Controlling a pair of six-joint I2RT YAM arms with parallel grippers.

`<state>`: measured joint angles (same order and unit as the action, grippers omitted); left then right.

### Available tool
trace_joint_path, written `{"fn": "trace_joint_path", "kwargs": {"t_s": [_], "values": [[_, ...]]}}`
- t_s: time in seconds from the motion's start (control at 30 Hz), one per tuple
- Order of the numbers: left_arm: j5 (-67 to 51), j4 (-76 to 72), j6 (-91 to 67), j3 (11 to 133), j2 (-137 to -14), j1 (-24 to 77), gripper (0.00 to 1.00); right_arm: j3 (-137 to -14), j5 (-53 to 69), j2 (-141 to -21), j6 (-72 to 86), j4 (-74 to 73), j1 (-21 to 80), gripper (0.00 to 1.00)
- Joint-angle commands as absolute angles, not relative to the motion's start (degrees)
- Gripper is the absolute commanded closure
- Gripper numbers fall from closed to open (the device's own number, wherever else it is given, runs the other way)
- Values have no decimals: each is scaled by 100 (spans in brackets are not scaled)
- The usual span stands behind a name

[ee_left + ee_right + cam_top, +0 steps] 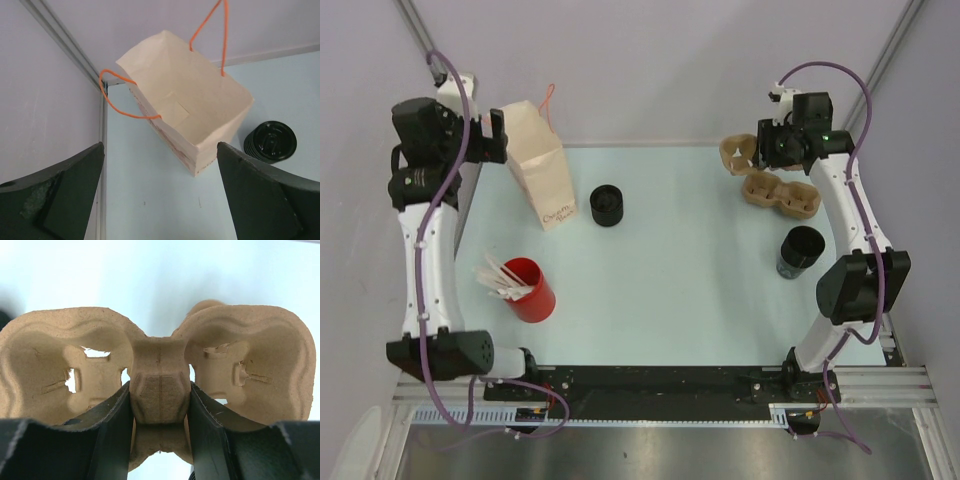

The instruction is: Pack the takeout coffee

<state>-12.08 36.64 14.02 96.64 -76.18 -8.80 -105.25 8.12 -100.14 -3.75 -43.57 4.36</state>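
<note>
Right gripper (pixel 160 392): the raised centre ridge of the pulp cup carrier (pixel 55 355) is being pinched between its two dark fingers, one on each side.
Left gripper (pixel 160 149): the jaws are being held wide apart, with nothing between them, above the open paper bag (pixel 200 95).
Carrier, material and shape: rough, fibrous tan pulp is being shown, moulded into rounded cup wells with slotted bottoms (pale table is being seen through the slots).
Carrier, place: it is being held at the far right of the table (pixel 670 280); a second pulp piece (pixel 782 195) is lying just beside it, and whether the two are joined cannot be told.
Bag: smooth cream paper, box-shaped, with thin orange cord handles, is standing upright at the far left, mouth open.
Black lidded cup (pixel 607 205): it is standing just right of the bag, its lid glossy and ridged.
Black cup (pixel 802 250): it is standing near the right edge.
Red cup (pixel 530 290): white stirrers (pixel 500 278) are being held in it.
Surface: matt, pale blue-green.
Room: plain lilac-grey walls (pixel 650 60) are enclosing the table.
</note>
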Motion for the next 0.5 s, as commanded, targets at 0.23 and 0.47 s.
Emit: {"fn": "trace_joint_path", "kwargs": {"t_s": [0.23, 0.47], "values": [[-1055, 5185, 159, 11592, -9843, -1099, 1, -10310, 1573, -9563, -554, -4588, 422, 73], [-1072, 5071, -176, 11777, -10450, -1099, 1, -9976, 1652, -9483, -615, -4465, 413, 73]]}}
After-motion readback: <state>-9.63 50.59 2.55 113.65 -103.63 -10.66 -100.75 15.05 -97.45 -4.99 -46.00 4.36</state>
